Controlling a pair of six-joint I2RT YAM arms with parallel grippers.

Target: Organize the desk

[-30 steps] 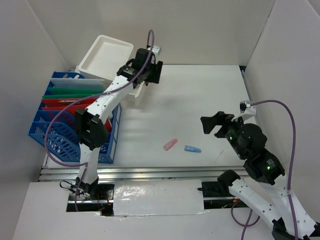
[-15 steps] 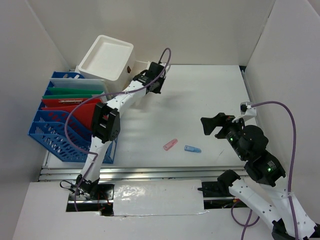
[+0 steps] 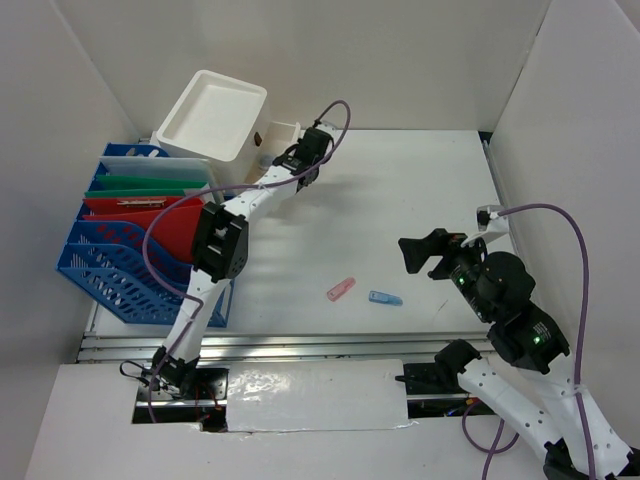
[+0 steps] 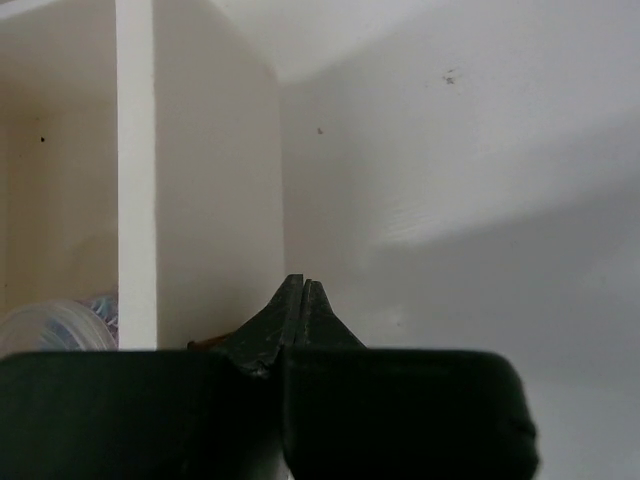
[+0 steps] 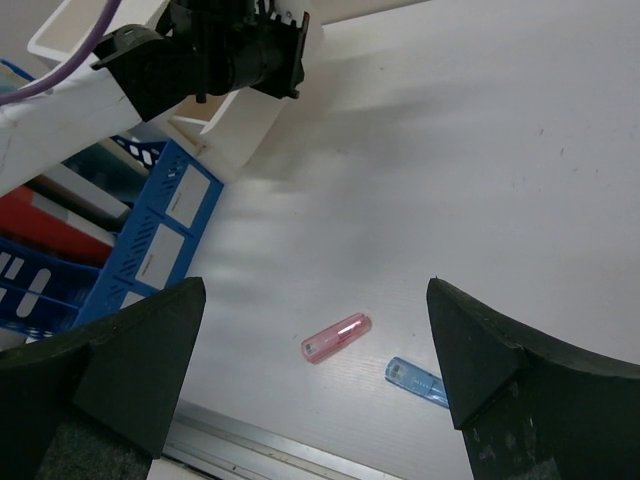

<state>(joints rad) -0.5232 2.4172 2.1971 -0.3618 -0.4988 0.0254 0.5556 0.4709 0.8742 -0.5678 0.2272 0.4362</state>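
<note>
The white desk point(image 3: 400, 190) carries a pink capped stick point(image 3: 341, 289) and a blue one point(image 3: 385, 298) near its front rail. My left gripper point(image 3: 308, 152) is shut with nothing between its fingers, low beside the pulled-out drawer point(image 3: 281, 131) of the white box point(image 3: 213, 115). In the left wrist view the closed gripper point(image 4: 303, 285) points at the drawer's outer wall point(image 4: 215, 200). My right gripper point(image 3: 424, 250) hangs open above the desk's right side. Its wrist view shows the open gripper point(image 5: 315, 287) framing the pink stick point(image 5: 337, 337) and the blue stick point(image 5: 415, 380).
A blue file rack point(image 3: 125, 255) with red, green and white folders stands at the left. White walls close in the desk on three sides. A translucent item point(image 4: 50, 320) lies inside the drawer. The silver rail point(image 5: 250, 450) runs along the front edge.
The left gripper has closed. Its arm has stretched out and dropped lower beside the drawer. The right arm has barely moved, and both sticks lie where they were.
</note>
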